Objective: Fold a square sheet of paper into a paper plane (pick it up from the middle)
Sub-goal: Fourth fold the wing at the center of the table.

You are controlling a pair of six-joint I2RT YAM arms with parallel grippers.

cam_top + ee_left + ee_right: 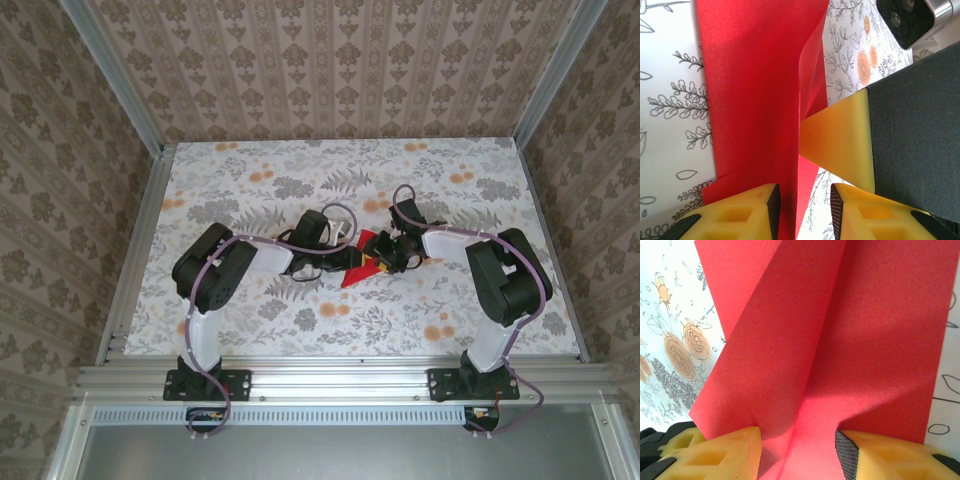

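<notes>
The square sheet of paper (358, 272) is bright red, creased into a smaller angular shape, and lies mid-table where both grippers meet. In the left wrist view a flap of the paper (755, 90) stands upright between my left gripper's (805, 212) jaws. It lies against the left pad (774, 207), and a gap separates it from the right pad. In the right wrist view the red paper (840, 340) shows a long crease running up from between my right gripper's (797, 452) jaws. Its fingers stand apart, their tips set against the sheet. The right gripper's yellow finger (840, 145) touches the flap.
The flowered tabletop (300, 190) spreads around the paper. Aluminium rails (340, 375) run along the table's front and sides, and patterned walls close it in. The two arms (225, 265) (500, 270) crowd the middle.
</notes>
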